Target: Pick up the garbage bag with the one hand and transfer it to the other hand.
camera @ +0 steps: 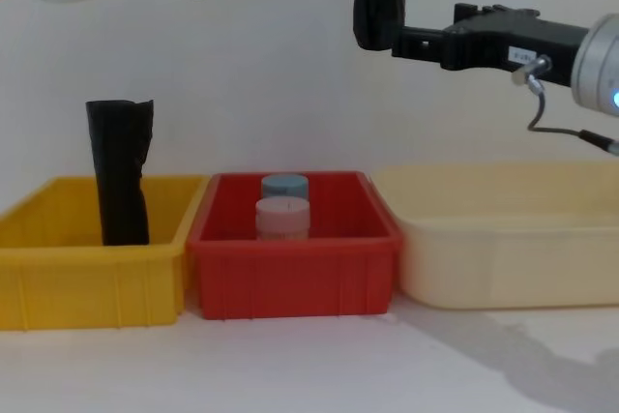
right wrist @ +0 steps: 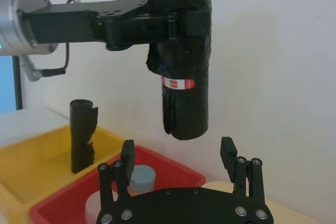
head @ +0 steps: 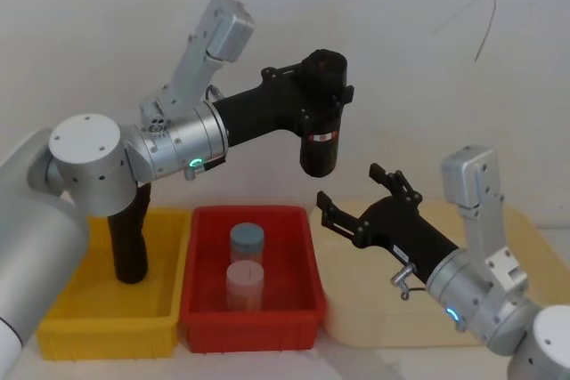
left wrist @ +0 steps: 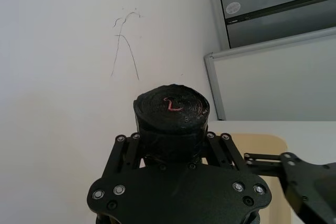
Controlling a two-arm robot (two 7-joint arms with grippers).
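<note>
Closest thing up front is the left arm [head: 85, 153], a fat silver joint with a teal ring [head: 194, 164], reaching out toward 1 o'clock. At its end the left gripper [head: 325, 86] is clamped around the top part of the garbage bag [head: 319, 156], one finger on each side. The roll hangs upright in mid-air, well clear of everything under it, with the red-and-white label band [head: 322, 138] sitting just below the grip.

The right gripper [head: 352, 186] comes in from 4 o'clock with its fingers spread wide and nothing between them. It's at roughly 4 o'clock from the bag's bottom end and close to it. From its wrist camera the bag hangs past the tips, lined up with the gap, so no contact as far as I can see.

Down on the table there's a red bin [head: 249, 327] with a blue-lidded jar [head: 247, 239] and a pale jar [head: 244, 284] in it. The yellow bin [head: 53, 331] is at its 9 o'clock, with a plain black roll [head: 129, 242] standing inside. The cream bin [head: 374, 322] is at its 3 o'clock.
</note>
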